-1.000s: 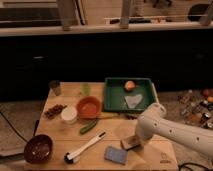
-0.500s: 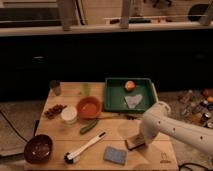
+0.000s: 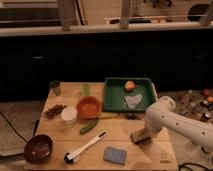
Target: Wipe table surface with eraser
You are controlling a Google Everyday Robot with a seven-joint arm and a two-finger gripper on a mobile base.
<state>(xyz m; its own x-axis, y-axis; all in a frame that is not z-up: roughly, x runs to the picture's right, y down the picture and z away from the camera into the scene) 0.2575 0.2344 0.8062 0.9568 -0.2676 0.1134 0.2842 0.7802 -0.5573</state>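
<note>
The pale wooden plank table surface point(image 3: 112, 132) fills the lower middle of the camera view, with a small dark logo mark point(image 3: 163, 161) at its front right corner. The tan-brown eraser point(image 3: 136, 136) rests on the table right of centre. My gripper point(image 3: 143, 134) sits at the end of the white arm point(image 3: 172, 120) that reaches in from the right, down at the eraser and touching it. The arm hides part of the eraser.
A green tray point(image 3: 114, 95) at the back right holds an orange ball point(image 3: 129, 85) and a grey cloth point(image 3: 133, 101). A blue sponge point(image 3: 115, 154), black-and-white brush point(image 3: 84, 148), dark bowl point(image 3: 38, 148), orange bowl point(image 3: 89, 106), white cup point(image 3: 68, 114) and green cucumber point(image 3: 89, 126) lie on the table.
The arm and the eraser have shifted slightly to the right across the table. The other objects have not moved.
</note>
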